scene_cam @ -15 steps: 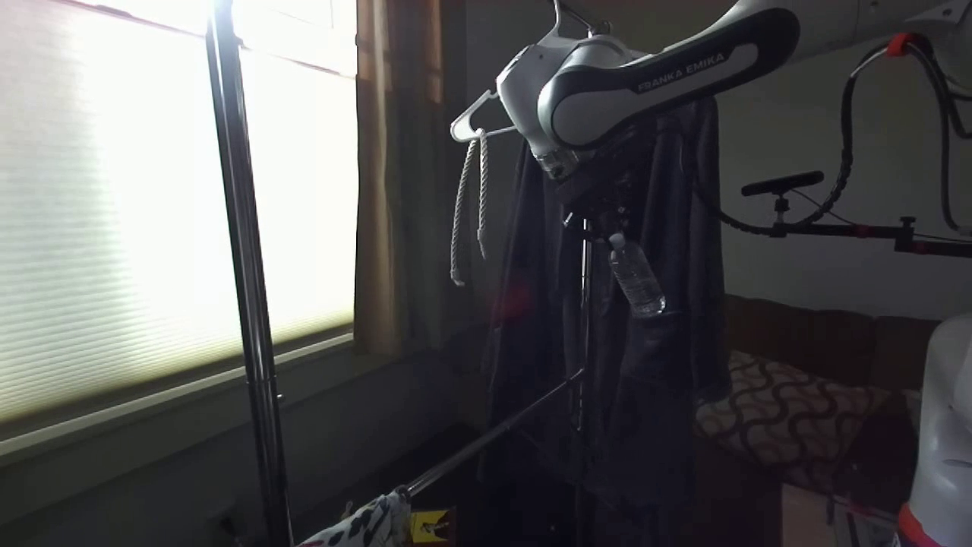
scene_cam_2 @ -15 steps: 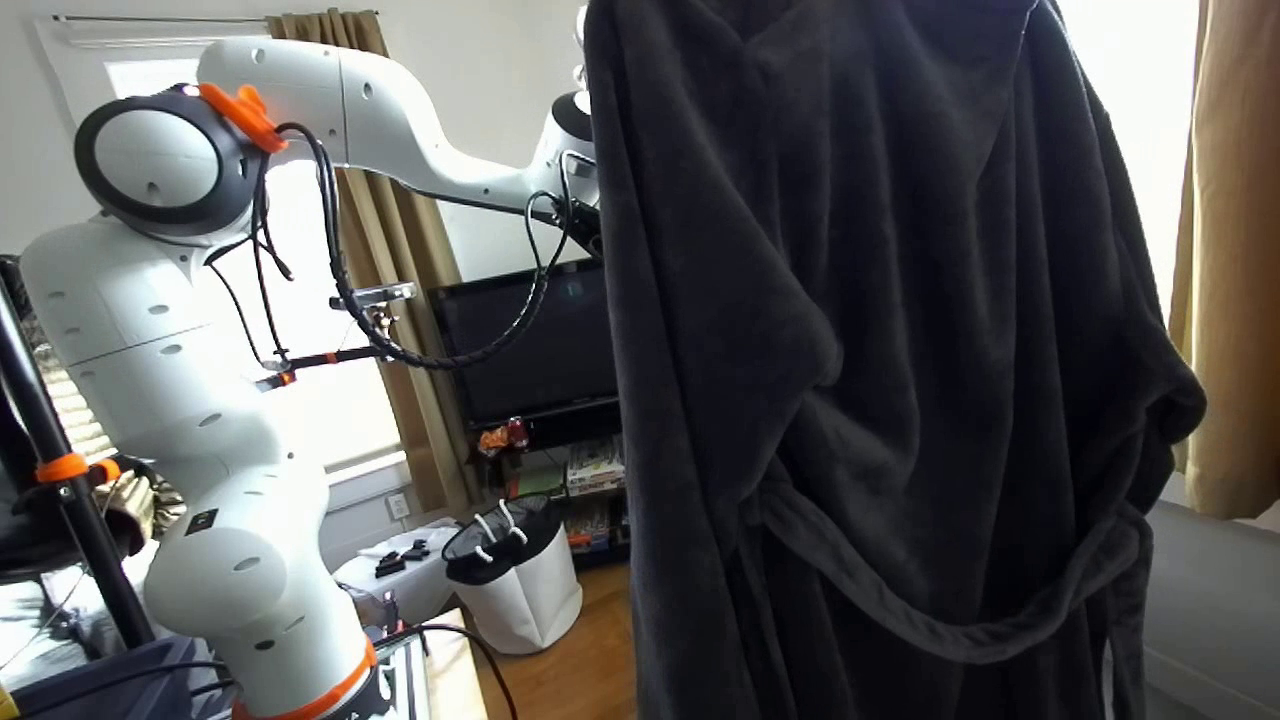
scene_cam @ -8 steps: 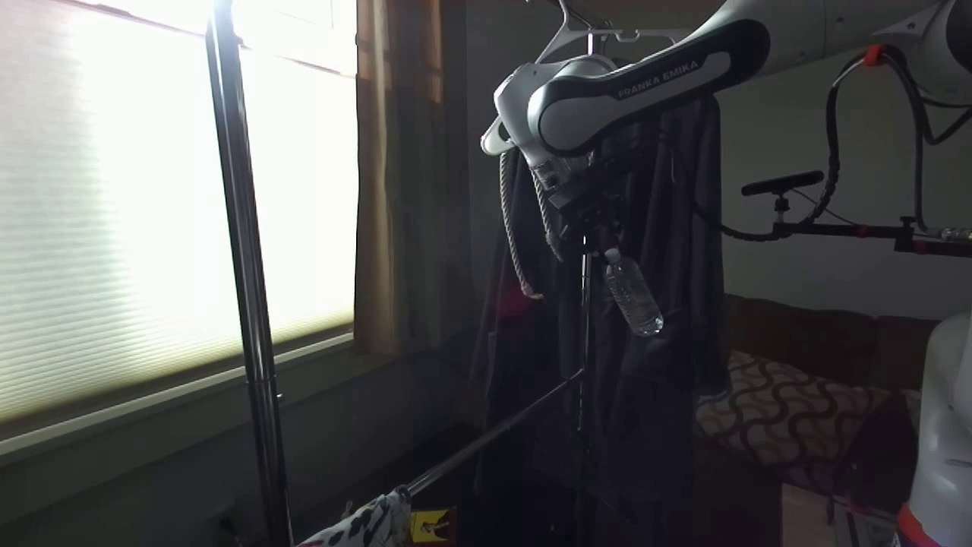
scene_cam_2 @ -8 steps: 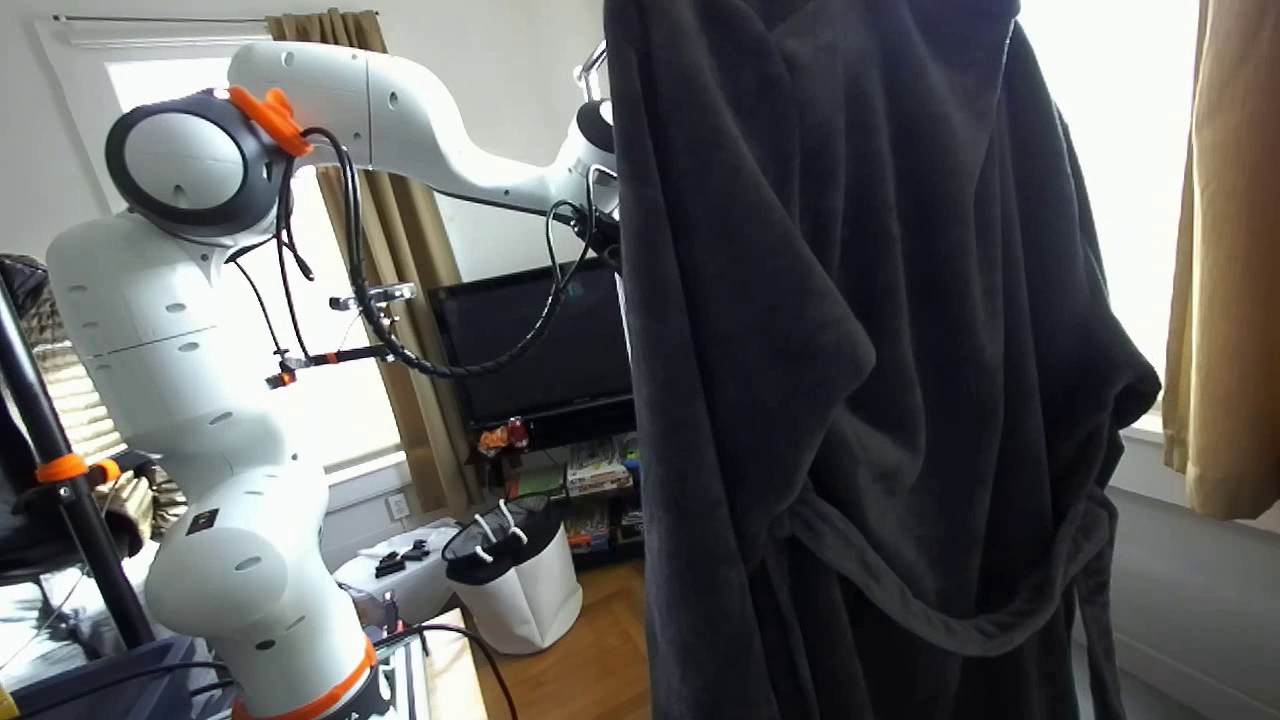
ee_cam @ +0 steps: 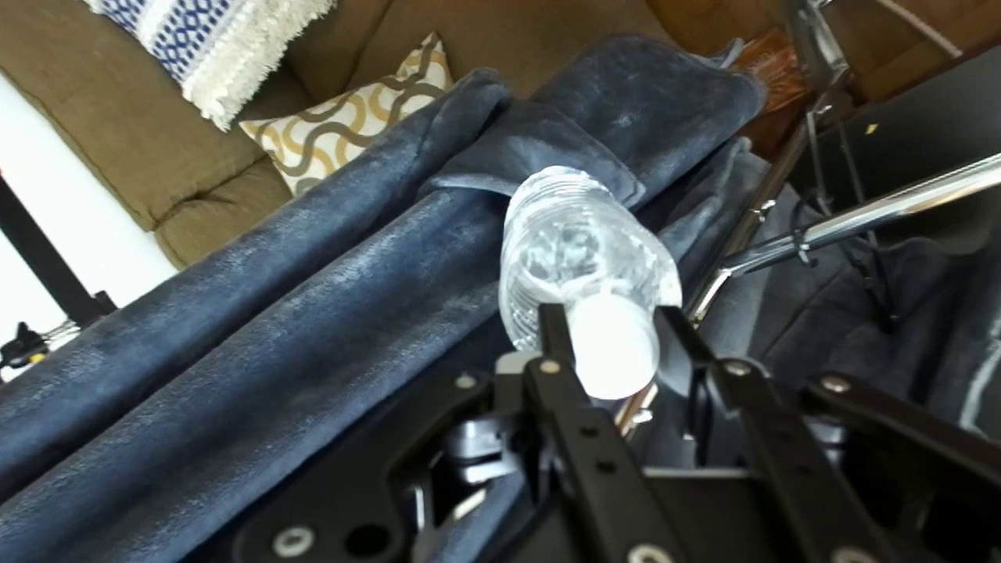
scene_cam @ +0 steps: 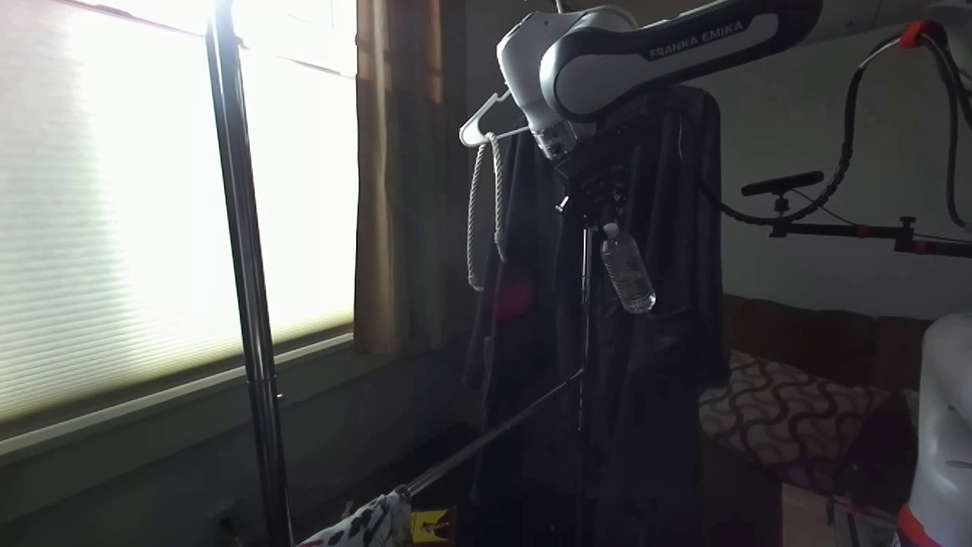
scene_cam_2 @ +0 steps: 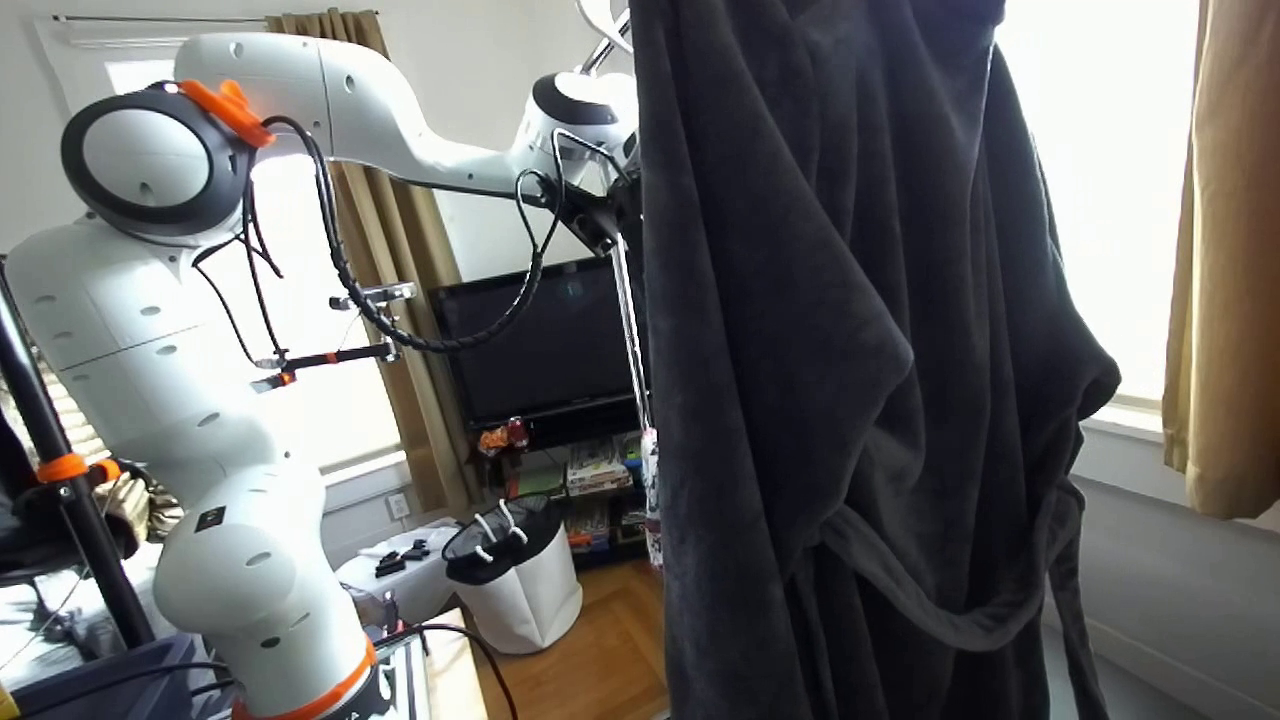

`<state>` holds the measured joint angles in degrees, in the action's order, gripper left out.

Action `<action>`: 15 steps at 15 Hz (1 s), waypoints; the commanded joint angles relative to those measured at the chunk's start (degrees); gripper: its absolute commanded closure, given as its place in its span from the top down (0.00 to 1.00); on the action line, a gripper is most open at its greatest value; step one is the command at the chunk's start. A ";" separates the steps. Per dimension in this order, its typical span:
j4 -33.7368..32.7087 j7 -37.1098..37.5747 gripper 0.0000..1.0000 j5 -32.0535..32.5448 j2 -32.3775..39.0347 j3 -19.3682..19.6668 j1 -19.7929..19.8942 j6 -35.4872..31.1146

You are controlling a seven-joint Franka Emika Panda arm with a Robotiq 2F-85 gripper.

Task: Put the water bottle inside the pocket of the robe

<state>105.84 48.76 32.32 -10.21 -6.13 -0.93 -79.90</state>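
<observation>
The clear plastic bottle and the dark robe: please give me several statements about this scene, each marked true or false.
The black two-fingered pincer grips the clear plastic bottle near its white cap. True.
The bottle hangs cap downward. False: the cap is uppermost.
The long dark plush robe has a dark cloth belt. True.
The bottle is inside the robe's pocket. False: it is wholly outside.
A white black-topped basket stands on the wooden floor. True.
</observation>
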 commanded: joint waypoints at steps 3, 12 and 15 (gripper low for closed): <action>3.20 -0.92 0.08 0.94 -3.52 -0.87 -0.79 -2.83; 21.37 -1.75 0.08 -0.27 -15.92 -1.01 -1.93 -9.76; 19.25 -2.12 0.31 -0.32 -12.96 -1.65 -1.03 -10.63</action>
<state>125.29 46.86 32.30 -23.22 -6.90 -2.93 -90.59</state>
